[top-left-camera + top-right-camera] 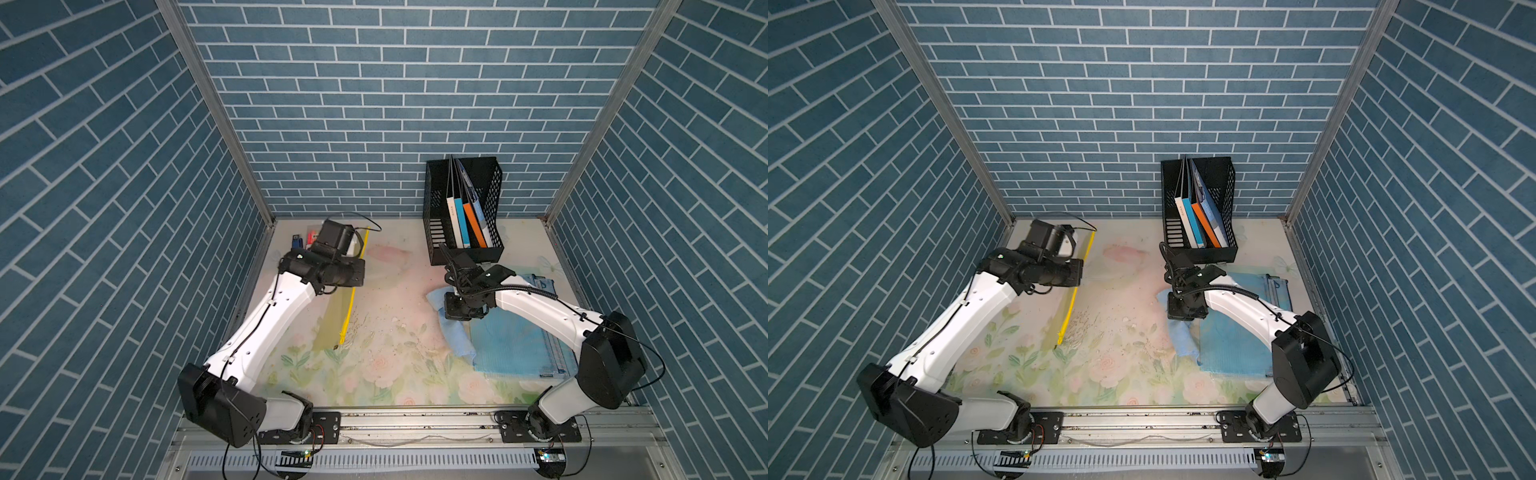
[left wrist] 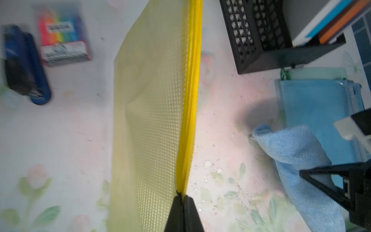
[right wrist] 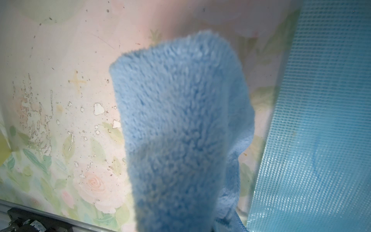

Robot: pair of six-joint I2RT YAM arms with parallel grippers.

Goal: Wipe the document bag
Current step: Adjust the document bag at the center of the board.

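Left gripper (image 2: 181, 197) was clamped tight on the zipper strip of the yellow document bag (image 2: 152, 112), pinching it right at the yellow edge. The bag stood up on edge over the left side of the tabletop (image 1: 386, 291), zipper side uppermost, mesh panel slanting down away from it. Couldn't tell whether its lower edge touched the surface.

Right gripper (image 1: 457, 311) was closed on a fluffy blue cloth (image 3: 180, 130). The cloth covered the jaws completely in the right wrist view, so no look at them there. It hung down and trailed along the tabletop just beside the near-left edge of a blue document bag (image 1: 515, 349), which lay flat on the right side.

Behind that sat a black file rack (image 1: 436, 216) with a few books (image 1: 465, 224) leaning inside. Back left corner had a blue stapler (image 2: 24, 66) and a marker pack (image 2: 62, 38). The floral surface was pretty speckled with little white flecks (image 3: 98, 109) between the two bags.
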